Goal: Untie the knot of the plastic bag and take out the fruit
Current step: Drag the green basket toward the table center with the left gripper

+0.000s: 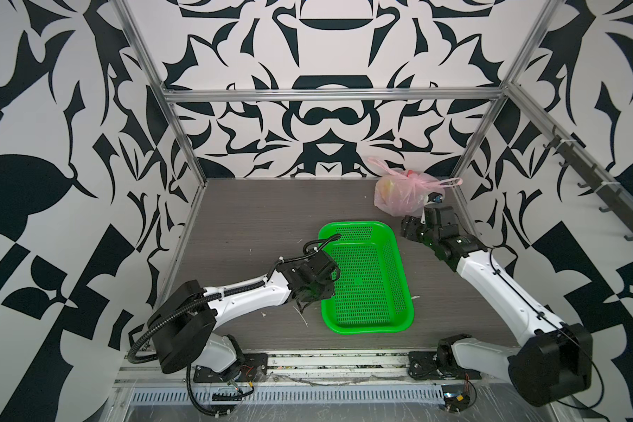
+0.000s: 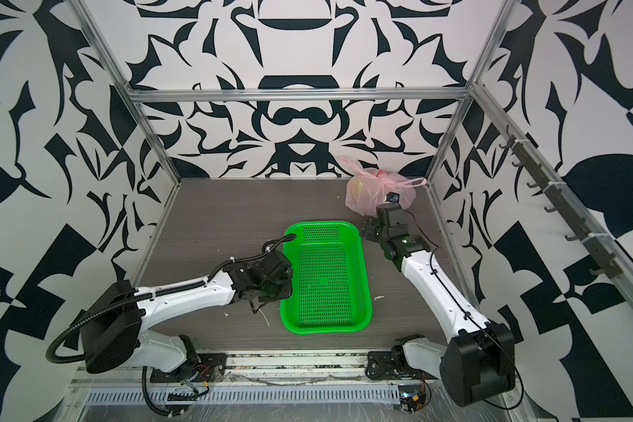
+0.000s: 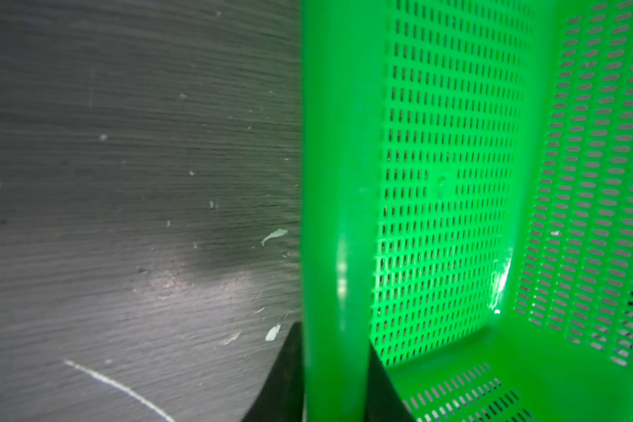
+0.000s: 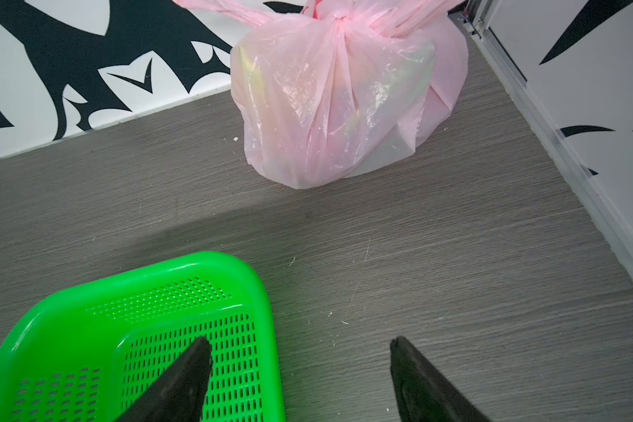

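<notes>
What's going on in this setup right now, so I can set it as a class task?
The pink plastic bag sits at the far right corner of the table, its knot still tied, nothing taken out. The right pincer is open, aimed at the bag without touching it. The left pincer straddles the rim of the green basket; whether it grips is unclear.

My left arm (image 1: 249, 296) lies low and stretched inward, its left gripper (image 3: 334, 338) pointing down, jaws narrowly parted. My right arm (image 1: 490, 281) reaches far forward, right gripper (image 4: 300, 347) spread wide, holding nothing.
</notes>
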`<state>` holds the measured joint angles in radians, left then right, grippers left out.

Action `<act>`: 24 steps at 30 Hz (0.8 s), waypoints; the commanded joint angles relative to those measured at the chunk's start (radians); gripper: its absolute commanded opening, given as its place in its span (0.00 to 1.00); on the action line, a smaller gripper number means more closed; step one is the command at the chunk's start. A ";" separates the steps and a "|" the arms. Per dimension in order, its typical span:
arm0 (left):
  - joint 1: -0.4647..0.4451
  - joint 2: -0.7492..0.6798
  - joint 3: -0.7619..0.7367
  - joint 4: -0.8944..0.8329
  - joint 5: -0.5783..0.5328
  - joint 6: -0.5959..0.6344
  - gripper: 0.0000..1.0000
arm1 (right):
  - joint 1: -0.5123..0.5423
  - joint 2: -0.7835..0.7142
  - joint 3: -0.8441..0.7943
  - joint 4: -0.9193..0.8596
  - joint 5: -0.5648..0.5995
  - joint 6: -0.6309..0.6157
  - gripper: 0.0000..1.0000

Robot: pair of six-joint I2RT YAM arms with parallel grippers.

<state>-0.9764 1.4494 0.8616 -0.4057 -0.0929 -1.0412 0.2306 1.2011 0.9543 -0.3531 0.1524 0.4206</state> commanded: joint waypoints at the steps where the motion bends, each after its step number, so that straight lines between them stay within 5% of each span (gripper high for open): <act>1: -0.001 0.018 0.019 -0.054 -0.034 0.019 0.35 | 0.002 -0.009 0.006 0.027 -0.016 0.012 0.80; 9: -0.001 0.036 0.070 -0.103 -0.070 0.065 0.52 | 0.002 -0.011 0.000 0.028 -0.026 0.015 0.81; 24: 0.016 0.124 0.195 -0.155 -0.130 0.169 0.61 | 0.002 -0.030 -0.003 0.008 -0.042 0.003 0.83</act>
<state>-0.9646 1.5684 1.0161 -0.5072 -0.1867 -0.8997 0.2306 1.1965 0.9543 -0.3542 0.1150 0.4236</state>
